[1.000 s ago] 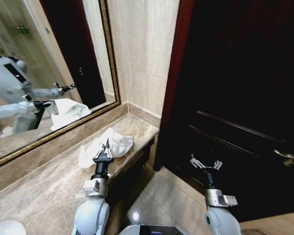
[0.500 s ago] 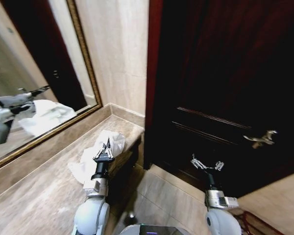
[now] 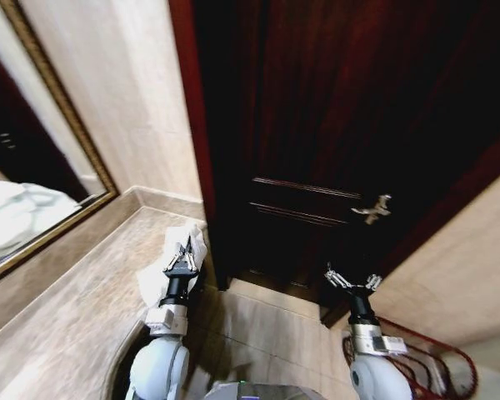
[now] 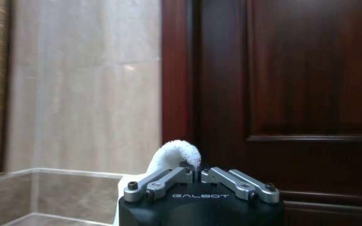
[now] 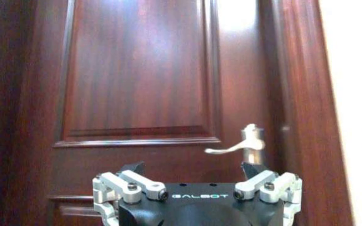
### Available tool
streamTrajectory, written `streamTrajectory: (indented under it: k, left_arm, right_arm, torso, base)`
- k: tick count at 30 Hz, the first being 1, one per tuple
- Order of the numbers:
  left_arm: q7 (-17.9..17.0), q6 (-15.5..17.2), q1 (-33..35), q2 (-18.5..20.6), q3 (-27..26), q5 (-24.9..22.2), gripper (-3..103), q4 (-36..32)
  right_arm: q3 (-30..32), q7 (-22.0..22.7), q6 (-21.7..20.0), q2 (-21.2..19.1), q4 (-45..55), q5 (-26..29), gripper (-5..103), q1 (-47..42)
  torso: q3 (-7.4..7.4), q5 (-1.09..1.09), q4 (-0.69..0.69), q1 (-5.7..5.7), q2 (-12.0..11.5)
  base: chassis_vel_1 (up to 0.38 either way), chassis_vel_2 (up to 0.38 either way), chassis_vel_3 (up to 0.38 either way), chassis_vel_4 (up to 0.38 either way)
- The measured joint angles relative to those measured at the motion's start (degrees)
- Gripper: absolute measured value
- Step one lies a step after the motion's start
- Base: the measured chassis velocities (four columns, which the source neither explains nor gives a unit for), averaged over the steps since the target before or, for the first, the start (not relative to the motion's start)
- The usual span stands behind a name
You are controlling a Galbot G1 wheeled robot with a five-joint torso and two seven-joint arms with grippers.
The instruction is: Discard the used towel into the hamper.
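The door (image 3: 317, 142) fills the 12 o'clock field. The surface (image 3: 58, 308) runs along 9 o'clock below the mirror (image 3: 25, 208). The hamper (image 3: 437, 367) stands on the floor at 4 o'clock, beside the right arm. The towel (image 3: 173, 254) hangs at 7 o'clock, pinched by the left gripper (image 3: 183, 254). The right gripper (image 3: 350, 279) is spread wide, holding nothing.
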Motion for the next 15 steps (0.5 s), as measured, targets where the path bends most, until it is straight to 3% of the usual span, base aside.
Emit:
streamTrajectory:
  k: [15]
  left_arm:
    - [0.06, -0.27, -0.23, 0.0, 0.11, -0.06, 2, 0.66]
  right_arm:
    - [-0.8, 0.41, 1.87, 0.45, -1.04, -2.62, 100, 0.58]
  torso:
    - [-0.01, 0.0, -0.01, 0.0, 0.0]
  base:
    - [-0.119, -0.121, -0.126, -0.134]
